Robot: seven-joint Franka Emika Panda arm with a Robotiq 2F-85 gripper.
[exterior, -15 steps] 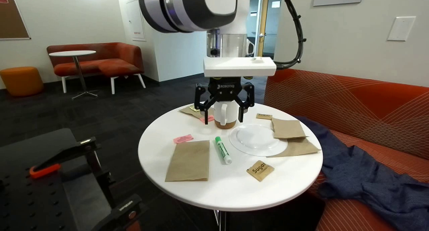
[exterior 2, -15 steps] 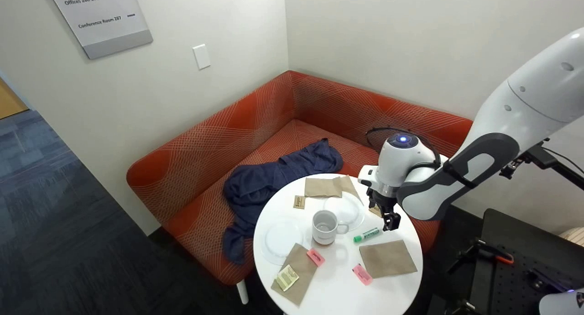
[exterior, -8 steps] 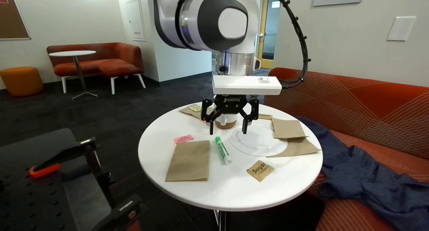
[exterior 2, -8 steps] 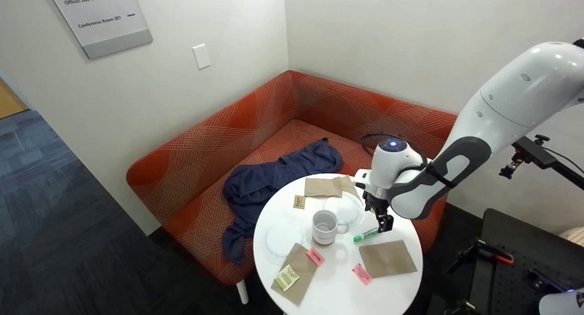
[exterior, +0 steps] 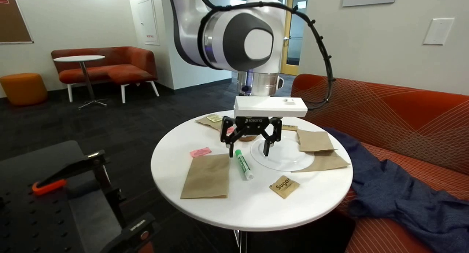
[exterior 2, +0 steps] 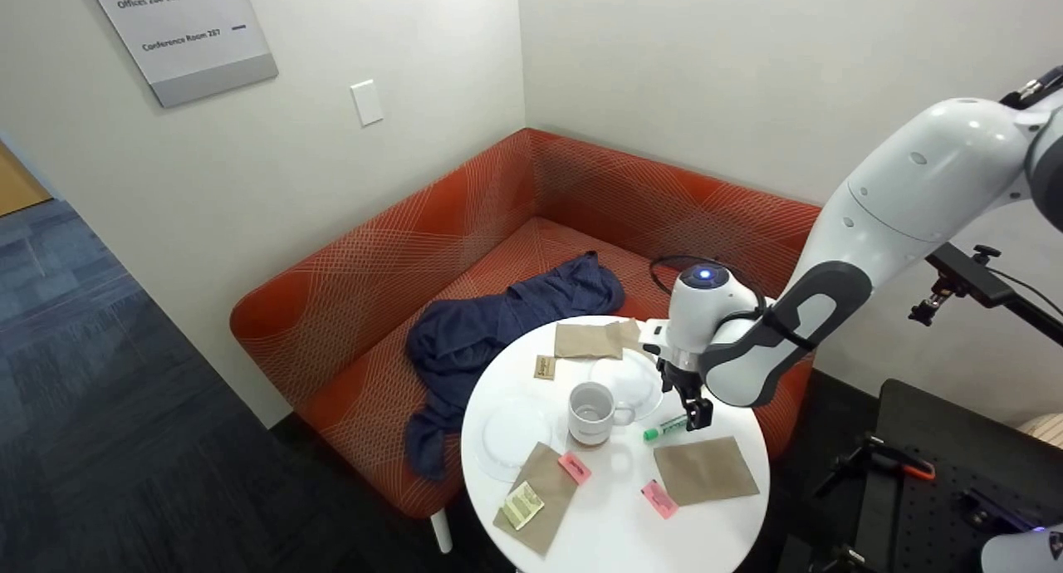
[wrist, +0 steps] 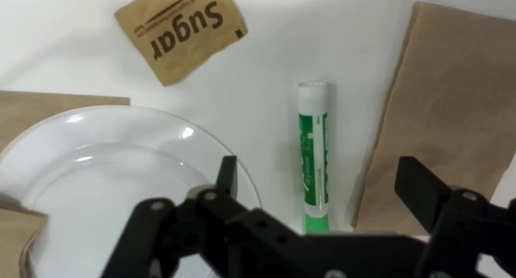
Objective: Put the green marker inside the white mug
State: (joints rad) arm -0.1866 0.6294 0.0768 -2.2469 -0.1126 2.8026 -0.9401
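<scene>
The green marker [exterior: 244, 165] lies flat on the white table, beside a brown napkin. It also shows in an exterior view [exterior 2: 666, 428], partly covered by the gripper, and in the wrist view [wrist: 313, 153]. My gripper [exterior: 248, 155] is open and empty above the table, near the marker's green-cap end. In the wrist view the gripper's fingers [wrist: 316, 163] stand apart, one on each side of the marker, with its cap end partly hidden. The white mug [exterior 2: 590, 413] stands upright, handle toward the marker. It is mostly hidden behind the gripper in an exterior view [exterior: 248, 138] and out of the wrist view.
A white plate [wrist: 121, 177] lies next to the marker, with brown napkins [exterior: 317, 141] at its edge. Another napkin [exterior: 207, 178] lies on the marker's other side. A sugar packet [exterior: 285, 186] and pink packets [exterior 2: 659, 499] are nearby. A second plate [exterior 2: 514, 440] is beyond the mug.
My gripper has moved down toward the marker and slightly sideways, staying open. It now hides most of the mug in an exterior view. The marker and mug have not moved.
</scene>
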